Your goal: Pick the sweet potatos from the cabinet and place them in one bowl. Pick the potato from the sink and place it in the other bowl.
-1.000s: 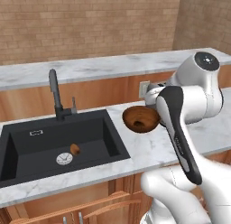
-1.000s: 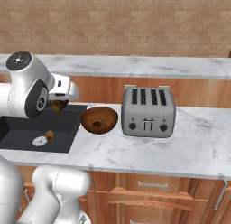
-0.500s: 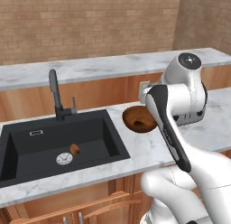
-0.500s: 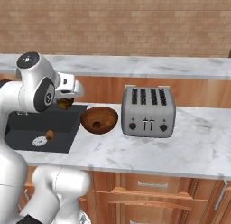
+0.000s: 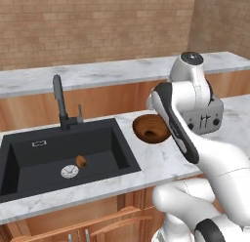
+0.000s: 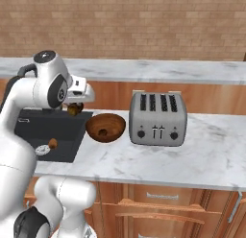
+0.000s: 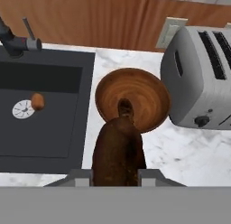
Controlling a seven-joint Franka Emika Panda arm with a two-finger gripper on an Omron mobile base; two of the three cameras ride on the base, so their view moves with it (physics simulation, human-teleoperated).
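Observation:
My gripper is shut on a dark olive-brown sweet potato, held in the air just left of the reddish-brown bowl and above the sink's right edge. In the hand view the bowl lies straight ahead below the held tuber. A second sweet potato lies inside the bowl. The orange-brown potato rests on the floor of the black sink, beside the drain. The cabinet and the other bowl are out of view.
A silver toaster stands right of the bowl on the marble counter. The dark faucet rises behind the sink. A wall socket sits on the wood backsplash behind the bowl.
The arm has reached a little forward, carrying the sweet potato toward the brown bowl. The grip has stayed shut.

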